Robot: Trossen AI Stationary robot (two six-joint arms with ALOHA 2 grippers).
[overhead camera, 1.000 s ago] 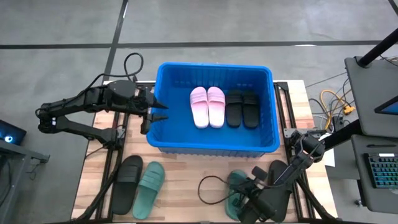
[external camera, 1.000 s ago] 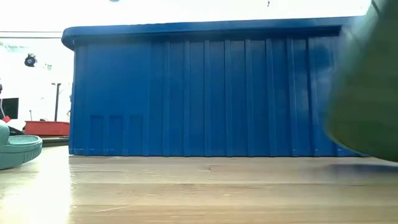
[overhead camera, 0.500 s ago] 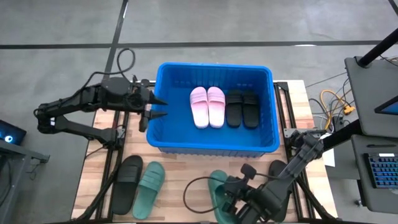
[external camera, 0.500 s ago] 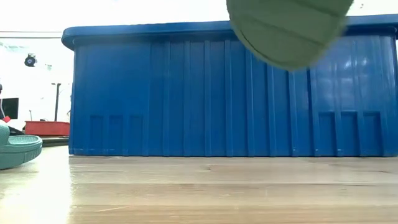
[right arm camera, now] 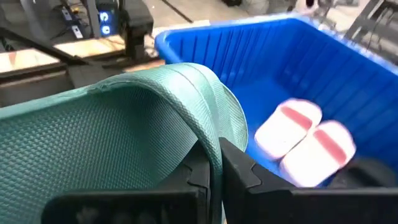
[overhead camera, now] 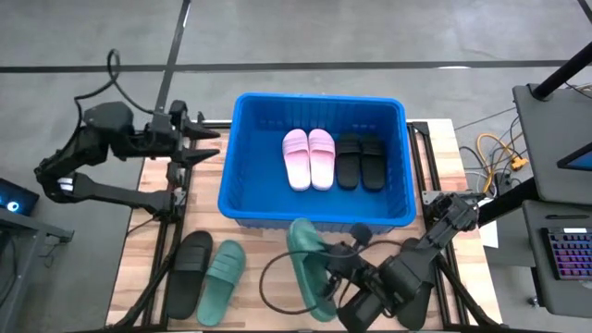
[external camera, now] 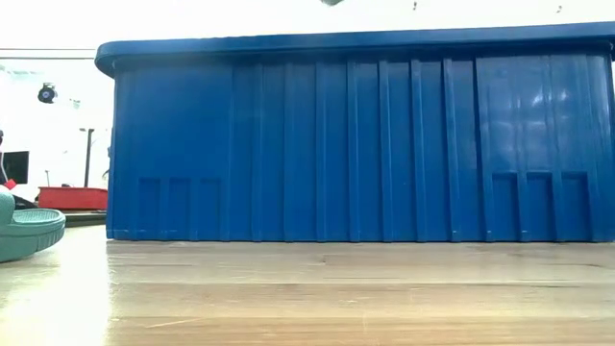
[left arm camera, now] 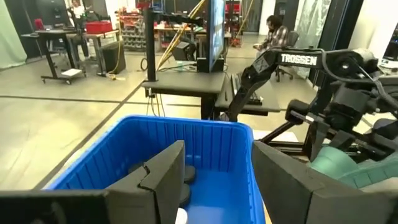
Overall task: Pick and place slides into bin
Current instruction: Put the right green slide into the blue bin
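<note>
Fingers of my right gripper (right arm camera: 214,163) are clamped on the strap of a dark green slide (overhead camera: 308,262), held above the table just near of the blue bin (overhead camera: 242,205). Pink slides (overhead camera: 308,158) and black slides (overhead camera: 359,160) lie inside. My left gripper (overhead camera: 205,145) hangs empty, jaws parted, left of the bin. One black slide (overhead camera: 188,273) and one green slide (overhead camera: 220,280) rest near-left.

Bin mouth: the bin (overhead camera: 242,199) is open above; left third bare.
Blocking: pink pair (overhead camera: 308,158) and black pair (overhead camera: 360,161) cover its middle and right.
</note>
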